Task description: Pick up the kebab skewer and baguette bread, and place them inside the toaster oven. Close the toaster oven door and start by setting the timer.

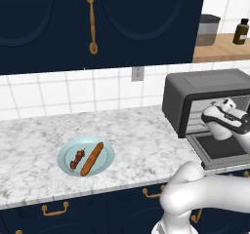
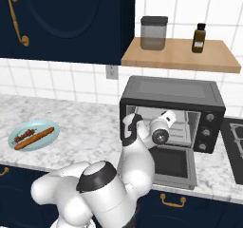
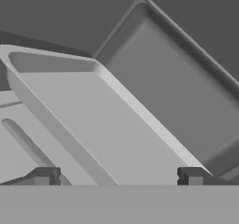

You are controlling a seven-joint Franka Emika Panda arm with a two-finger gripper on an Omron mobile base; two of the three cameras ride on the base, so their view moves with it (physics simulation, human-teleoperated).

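While the one claw (image 3: 116, 177) hangs spread wide and empty at the mouth of the single toaster oven (image 2: 172, 109), whose door (image 2: 172, 166) lies folded down, one skewer (image 1: 77, 159) and one baguette (image 1: 92, 158) lie side by side on one plate (image 1: 108, 152), well to the left.

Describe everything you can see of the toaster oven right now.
The toaster oven is a dark grey box with a matte, metal-looking shell, standing on the marble counter against the tiled wall, under a wooden shelf. Its door is dropped fully open, lying about flat toward the counter edge. Three round knobs run down the right front panel. Inside, a pale tray sits in the cavity. The robot's hand is at the opening, fingers spread and holding nothing.
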